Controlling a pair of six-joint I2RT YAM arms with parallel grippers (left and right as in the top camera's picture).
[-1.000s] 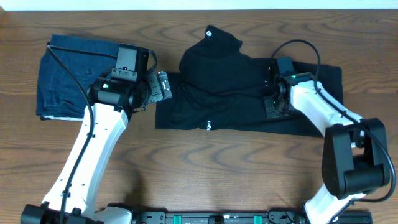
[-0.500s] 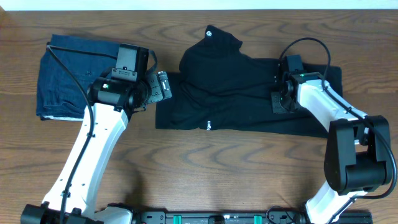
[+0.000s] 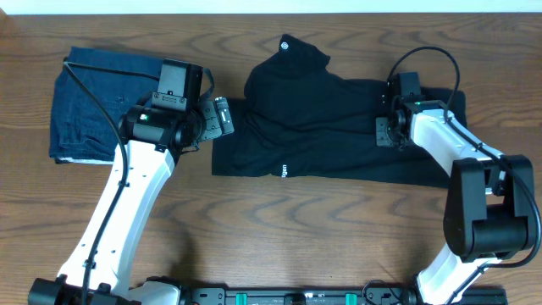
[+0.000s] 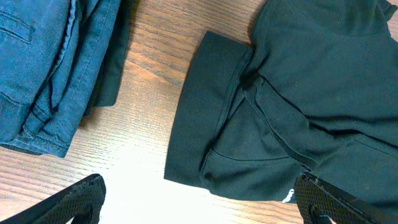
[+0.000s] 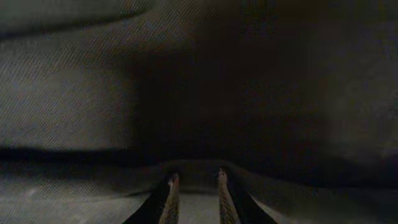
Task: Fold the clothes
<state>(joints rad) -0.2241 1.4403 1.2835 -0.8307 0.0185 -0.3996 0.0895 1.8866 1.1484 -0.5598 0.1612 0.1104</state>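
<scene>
Black soft short-sleeved T-shirt (image 3: 305, 127) is seen overhead, bunched mid-desk (image 3: 339, 229); the fold is judged early. Left jaws are held wide open just beside its edge, right jaws set on it. White hem logo (image 3: 284, 169) and round neck label (image 3: 284, 45) are unreadable. Left wrist: rolled sleeve (image 4: 211, 118) is judged next to be pinched. Right wrist: jaws are nearly together on cloth; a grip cannot be told.

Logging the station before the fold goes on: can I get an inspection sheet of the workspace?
Surface: wooden table, brown grain.
Job's things: black T-shirt, rumpled, partly folded, mid-table.
Clutter: blue denim garment, folded, on the left.
Grippers: left gripper, fingers wide open by the shirt's sleeve, holding nothing; right gripper, fingers narrowly parted on the shirt, grip unclear.
Cables: black cable looping over the right arm.
Surroundings: black rail along the near edge.
</scene>
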